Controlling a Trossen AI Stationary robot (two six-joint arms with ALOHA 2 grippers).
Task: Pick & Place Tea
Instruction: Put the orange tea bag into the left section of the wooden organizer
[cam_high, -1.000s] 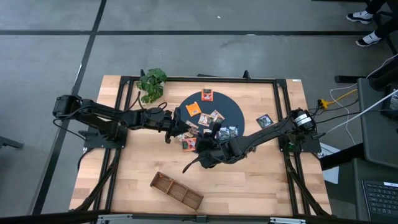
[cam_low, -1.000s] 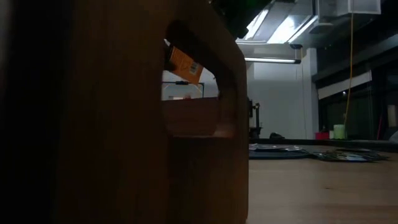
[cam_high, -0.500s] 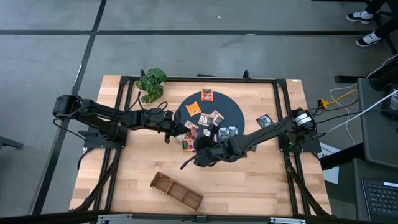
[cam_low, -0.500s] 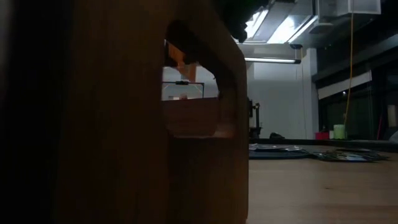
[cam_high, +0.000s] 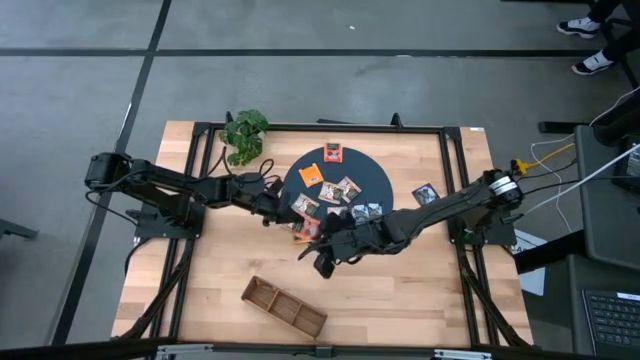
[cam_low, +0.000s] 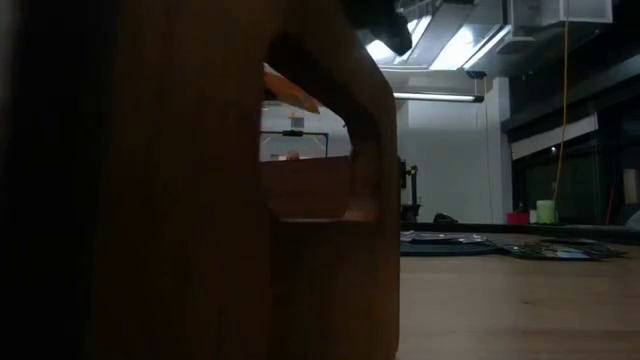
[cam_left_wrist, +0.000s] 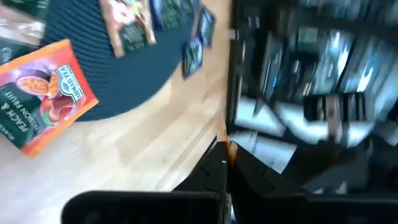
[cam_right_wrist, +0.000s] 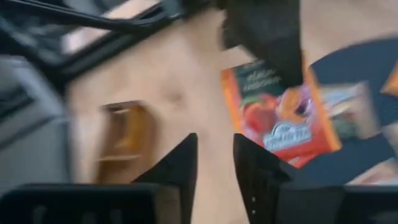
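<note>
Wooden counter (cam_high: 420, 285); right gripper (cam_right_wrist: 212, 163) jaws parted, empty; left gripper (cam_high: 268, 212) jaws untellable. Risk: arms colliding over orange tea sachet (cam_right_wrist: 280, 115).

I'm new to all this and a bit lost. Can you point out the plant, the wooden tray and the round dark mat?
plant (cam_high: 244, 134): high view, on its leaves.
wooden tray (cam_high: 285, 307): high view, on its middle compartments.
round dark mat (cam_high: 375, 180): high view, on a bare part near its right rim.

The table (cam_high: 400, 290) is pale wood with a smooth, matt grain. The round mat (cam_high: 375, 180) looks dark and finely ribbed. The tea sachets (cam_left_wrist: 46, 93) are glossy printed paper. The tray (cam_high: 285, 307) is brown wood.
</note>
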